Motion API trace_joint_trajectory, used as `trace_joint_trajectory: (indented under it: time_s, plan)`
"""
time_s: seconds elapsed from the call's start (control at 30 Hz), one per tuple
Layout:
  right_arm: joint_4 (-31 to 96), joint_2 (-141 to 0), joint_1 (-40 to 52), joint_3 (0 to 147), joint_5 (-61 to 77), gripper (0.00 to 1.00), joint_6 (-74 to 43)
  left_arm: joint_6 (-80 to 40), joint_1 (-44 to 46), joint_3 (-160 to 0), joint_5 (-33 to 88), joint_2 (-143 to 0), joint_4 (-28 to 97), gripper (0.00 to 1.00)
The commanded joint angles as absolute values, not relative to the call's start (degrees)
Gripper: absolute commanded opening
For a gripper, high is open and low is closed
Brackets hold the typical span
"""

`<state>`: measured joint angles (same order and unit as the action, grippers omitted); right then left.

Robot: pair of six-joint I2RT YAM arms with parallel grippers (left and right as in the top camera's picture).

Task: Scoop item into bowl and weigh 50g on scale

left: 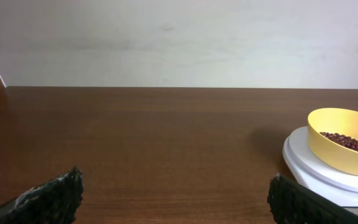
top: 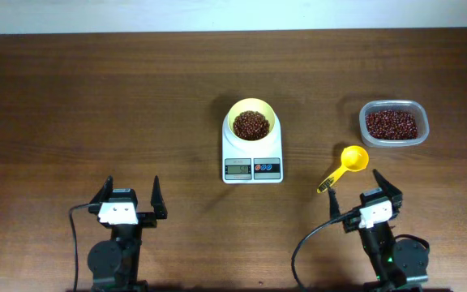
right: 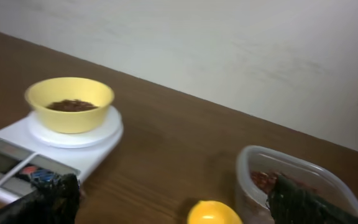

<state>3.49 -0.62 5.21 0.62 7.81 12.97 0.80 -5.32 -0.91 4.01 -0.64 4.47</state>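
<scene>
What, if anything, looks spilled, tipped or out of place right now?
Nothing stands out. The bowl sits upright on the scale with beans inside, the tub is upright, and the scoop lies on the table near it. No loose beans show.

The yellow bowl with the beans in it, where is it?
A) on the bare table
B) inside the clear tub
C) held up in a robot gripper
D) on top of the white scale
D: the bowl sits on the round top of the scale, with beans inside it.
</scene>
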Motion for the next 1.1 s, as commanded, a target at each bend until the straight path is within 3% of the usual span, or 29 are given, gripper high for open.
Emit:
trace_joint_trajectory:
  time_s: [0.0, 0.07, 1.07]
  plan:
    - [4.16, -0.34, 2.66, 0.34, 4.27, 0.99, 8.54, 0.21, -5.41, -0.56, 3.16, -0.56, 4.54, 0.99]
    - [4.56, -0.27, 0.19, 0.34, -0.12, 0.99, 0.38, 0.21, -5.41, -0.56, 3.16, -0.56, 4.54, 0.99]
    - [4.56, -0.32, -0.08, 0.32, -0.27, 0.99, 1.21, 0.21, -5.41, -0.56, 3.16, -0.56, 4.54, 0.99]
